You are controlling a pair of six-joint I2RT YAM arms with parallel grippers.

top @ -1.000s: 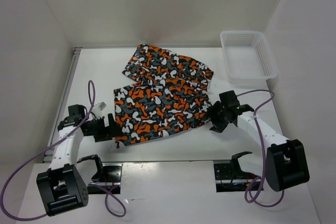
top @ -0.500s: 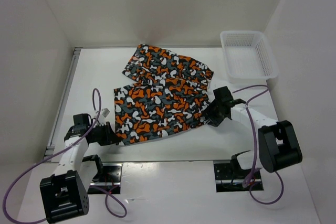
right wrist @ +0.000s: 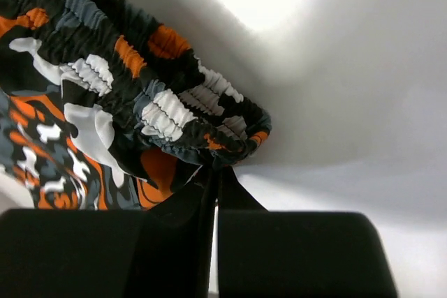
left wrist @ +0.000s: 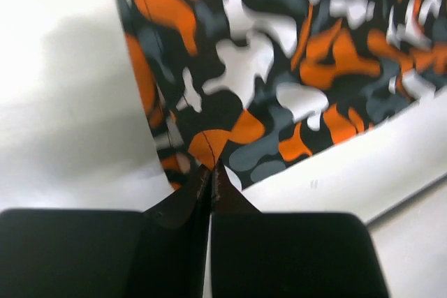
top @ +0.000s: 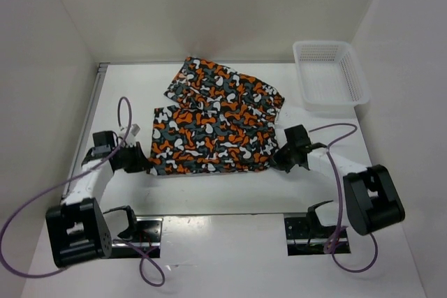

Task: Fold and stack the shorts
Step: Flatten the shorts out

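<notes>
Left fingers (top: pixel 142 162) shut tight, pinching the near left corner of the shorts (top: pixel 213 127) at the hem. In the left wrist view the two black fingers (left wrist: pixel 209 181) meet with a fold of orange and black cloth caught between the tips, and the rest of the cloth fans out ahead of them and to their right.

Right fingers (top: pixel 282 155) also shut, gripping the shorts (right wrist: pixel 140 102) at the gathered elastic waistband. In the right wrist view the tips (right wrist: pixel 215 172) close on the bottom edge of the bunched band, with cloth trailing off to their left.

The shorts lie spread on the white worktop (top: pixel 230 193) between the two sets of fingers, near edge stretched roughly straight from one grip to the other. The far part sits skewed, angled away beyond both grips.

White mesh basket (top: pixel 332 105) sits beyond the right fingers and to their right, well apart from the shorts. A purple cable (top: pixel 124 113) loops up by the left fingers.
</notes>
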